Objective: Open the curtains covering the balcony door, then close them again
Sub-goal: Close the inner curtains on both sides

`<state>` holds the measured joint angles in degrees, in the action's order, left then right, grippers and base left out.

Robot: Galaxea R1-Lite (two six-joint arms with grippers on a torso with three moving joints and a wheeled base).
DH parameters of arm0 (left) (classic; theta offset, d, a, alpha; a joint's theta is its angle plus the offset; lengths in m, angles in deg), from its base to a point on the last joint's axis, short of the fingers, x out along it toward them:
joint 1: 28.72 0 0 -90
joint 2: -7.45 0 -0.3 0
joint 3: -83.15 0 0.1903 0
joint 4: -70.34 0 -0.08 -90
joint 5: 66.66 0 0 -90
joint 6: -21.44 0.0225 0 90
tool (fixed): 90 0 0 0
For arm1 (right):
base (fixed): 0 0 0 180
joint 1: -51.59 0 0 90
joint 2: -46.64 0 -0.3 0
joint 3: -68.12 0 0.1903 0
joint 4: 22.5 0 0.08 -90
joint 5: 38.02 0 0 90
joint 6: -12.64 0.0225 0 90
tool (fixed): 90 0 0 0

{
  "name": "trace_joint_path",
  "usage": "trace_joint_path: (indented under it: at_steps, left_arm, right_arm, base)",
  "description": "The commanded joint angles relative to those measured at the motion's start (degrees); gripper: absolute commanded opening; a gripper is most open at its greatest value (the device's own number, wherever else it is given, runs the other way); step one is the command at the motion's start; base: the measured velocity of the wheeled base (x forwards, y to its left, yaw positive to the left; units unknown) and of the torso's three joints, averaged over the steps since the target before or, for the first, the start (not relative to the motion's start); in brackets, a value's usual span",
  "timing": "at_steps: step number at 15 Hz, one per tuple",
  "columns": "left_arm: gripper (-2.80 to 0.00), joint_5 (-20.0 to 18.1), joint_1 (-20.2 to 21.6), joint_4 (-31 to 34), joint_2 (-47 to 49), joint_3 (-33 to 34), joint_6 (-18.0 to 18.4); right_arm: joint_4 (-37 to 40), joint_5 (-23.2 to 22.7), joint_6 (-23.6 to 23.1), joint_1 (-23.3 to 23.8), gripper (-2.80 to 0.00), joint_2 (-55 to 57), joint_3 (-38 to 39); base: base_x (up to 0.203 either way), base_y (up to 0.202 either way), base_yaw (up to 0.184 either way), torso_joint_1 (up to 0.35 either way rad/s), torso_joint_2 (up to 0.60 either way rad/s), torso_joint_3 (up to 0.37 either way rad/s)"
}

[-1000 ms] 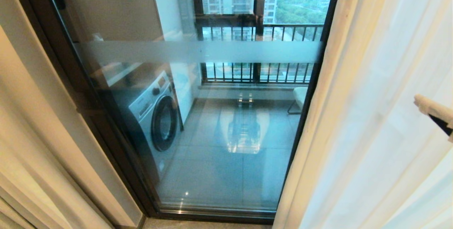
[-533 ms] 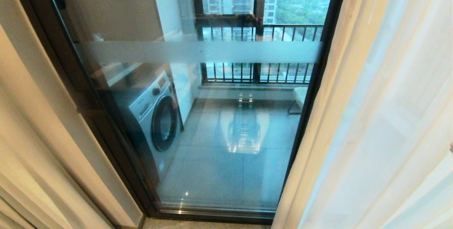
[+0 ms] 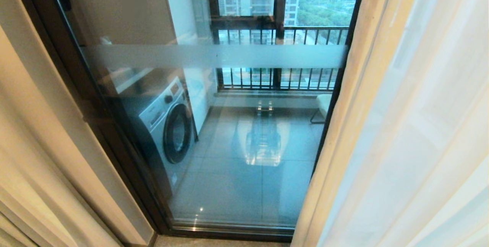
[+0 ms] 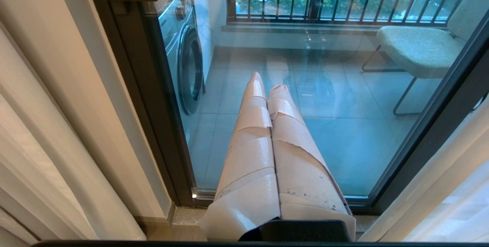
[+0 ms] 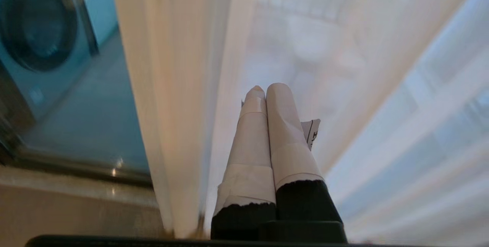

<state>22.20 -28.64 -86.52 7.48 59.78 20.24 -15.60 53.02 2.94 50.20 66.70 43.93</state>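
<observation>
The right gripper (image 5: pixel 263 88) had withdrawn from the head view, fingers pressed together, empty. The curtains (image 3: pixel 401 125) hung vertically just ahead of it, beside the uncovered balcony door (image 3: pixel 214 125).

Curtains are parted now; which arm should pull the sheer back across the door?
Probably the right. Its gripper is shut and empty right beside the sheer, near its edge. The left gripper, also shut, faces bare door glass away from any fabric.
</observation>
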Motion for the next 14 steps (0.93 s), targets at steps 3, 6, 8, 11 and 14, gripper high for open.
trace_joint_path:
  at_steps: [3, 6, 8, 11, 14]
  left_arm:
    - [-2.80, 0.0, 0.0, 0.0, 0.0, 0.0, 0.0]
    - [-2.80, 0.0, 0.0, 0.0, 0.0, 0.0, 0.0]
    - [-2.80, 0.0, 0.0, 0.0, 0.0, 0.0, 0.0]
    - [-2.80, 0.0, 0.0, 0.0, 0.0, 0.0, 0.0]
    - [-2.80, 0.0, 0.0, 0.0, 0.0, 0.0, 0.0]
  right_arm:
    - [12.9, -1.7, 1.9, 1.8, -2.80, -13.4, 0.8]
    - [16.5, -3.7, 2.3, 1.4, -2.80, -19.9, 0.8]
    - [16.7, -4.1, 2.2, 1.4, -2.80, -20.1, 0.8]
    - [16.8, -4.1, 2.2, 1.4, -2.80, -20.1, 0.8]
    - [16.8, -4.1, 2.2, 1.4, -2.80, -20.1, 0.8]
  base:
    - [0.000, 0.000, 0.000, 0.000, 0.00, 0.000]
    - [0.000, 0.000, 0.000, 0.000, 0.00, 0.000]
    - [0.000, 0.000, 0.000, 0.000, 0.00, 0.000]
    - [0.000, 0.000, 0.000, 0.000, 0.00, 0.000]
    - [0.000, 0.000, 0.000, 0.000, 0.00, 0.000]
